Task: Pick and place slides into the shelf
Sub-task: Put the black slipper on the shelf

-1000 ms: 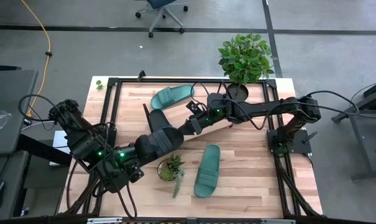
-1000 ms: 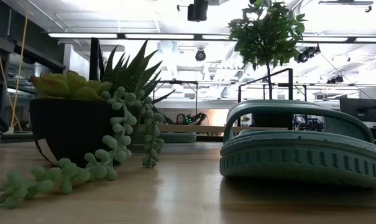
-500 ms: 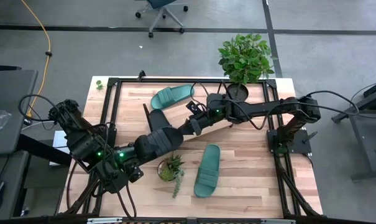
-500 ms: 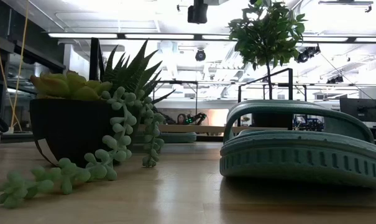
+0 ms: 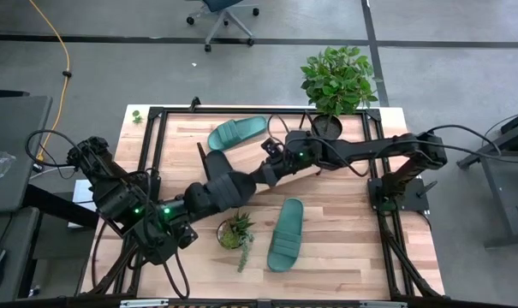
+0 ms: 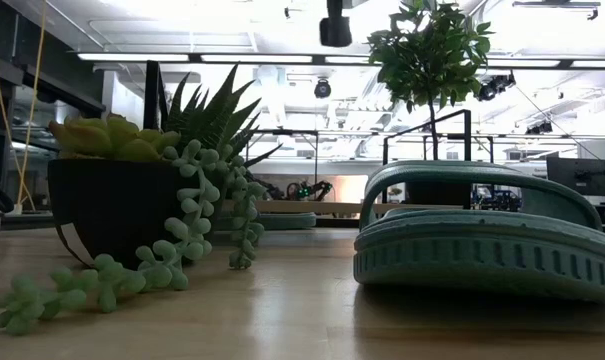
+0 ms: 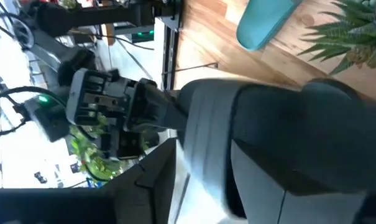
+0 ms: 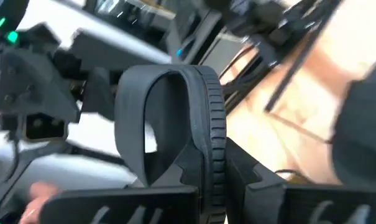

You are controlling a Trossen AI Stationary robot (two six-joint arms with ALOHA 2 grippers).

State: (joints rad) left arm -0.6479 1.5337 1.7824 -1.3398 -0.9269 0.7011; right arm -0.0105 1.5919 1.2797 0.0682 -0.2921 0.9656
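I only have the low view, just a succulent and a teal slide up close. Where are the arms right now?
Observer: Both meet mid-table, beyond that teal slide. The right gripper is shut on a black slide.
Operator: And the left one?
Observer: The left gripper is at that black slide's other end, reaching in from the table's left side.
Operator: Any other slides?
Observer: A second teal slide lies near the far edge, left of the tall plant.
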